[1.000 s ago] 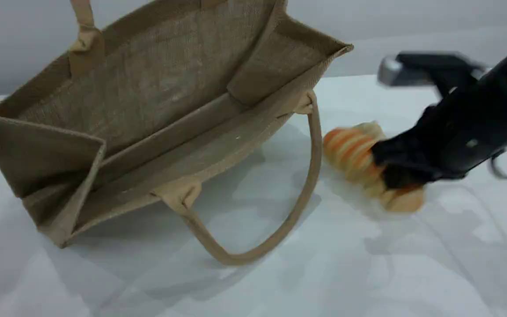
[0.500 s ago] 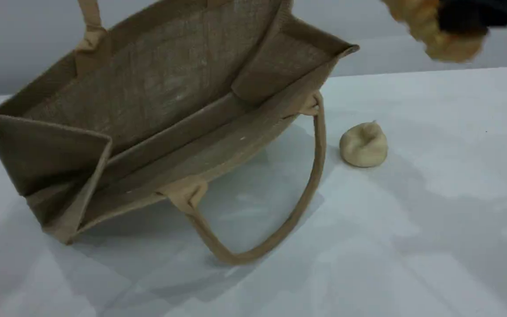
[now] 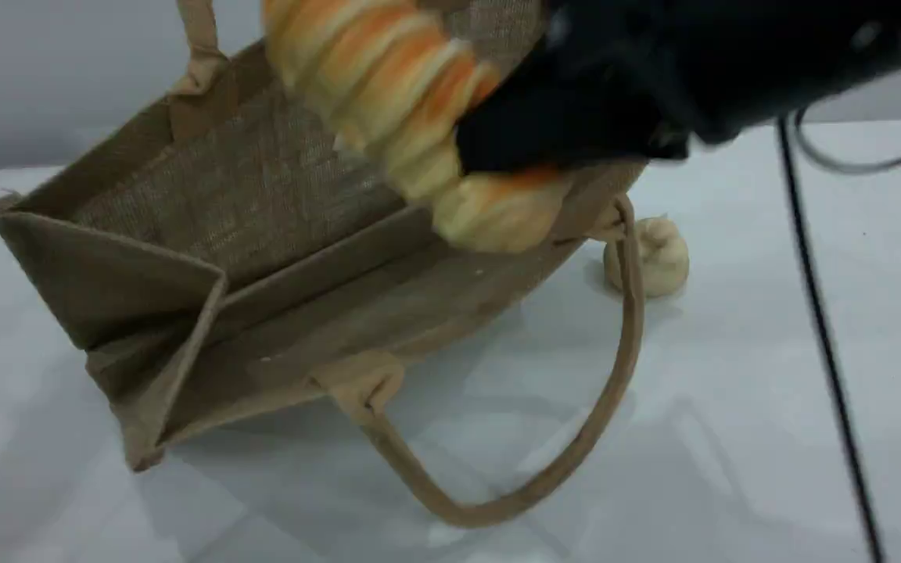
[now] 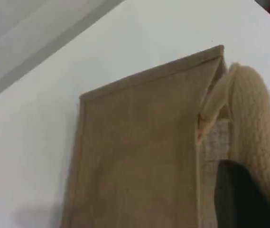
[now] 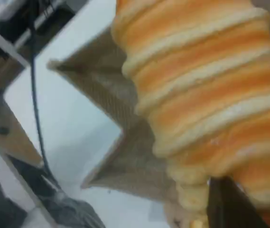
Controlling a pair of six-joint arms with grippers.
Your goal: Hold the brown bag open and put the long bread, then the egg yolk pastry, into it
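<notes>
The brown bag (image 3: 263, 195) lies tilted on the white table with its mouth open toward the camera. Its upper handle (image 3: 199, 39) runs up out of the scene view. In the left wrist view that handle (image 4: 253, 123) ends at my left gripper (image 4: 248, 199), which is shut on it beside the bag's side (image 4: 139, 152). My right gripper (image 3: 497, 156) is shut on the long bread (image 3: 411, 117), holding it in the air above the bag's mouth. Up close, the striped long bread (image 5: 196, 95) hangs over the bag's rim (image 5: 125, 161). The egg yolk pastry (image 3: 654, 254) sits on the table just right of the bag.
The bag's lower handle (image 3: 622, 328) loops out over the table toward the front, partly in front of the pastry. A thin black cable (image 3: 818, 313) hangs down from the right arm at the right side.
My right gripper has lifted the long bread off the table and swung it left, over the bag's mouth. The pastry behind it came into view. The bag shifted slightly to the right.
</notes>
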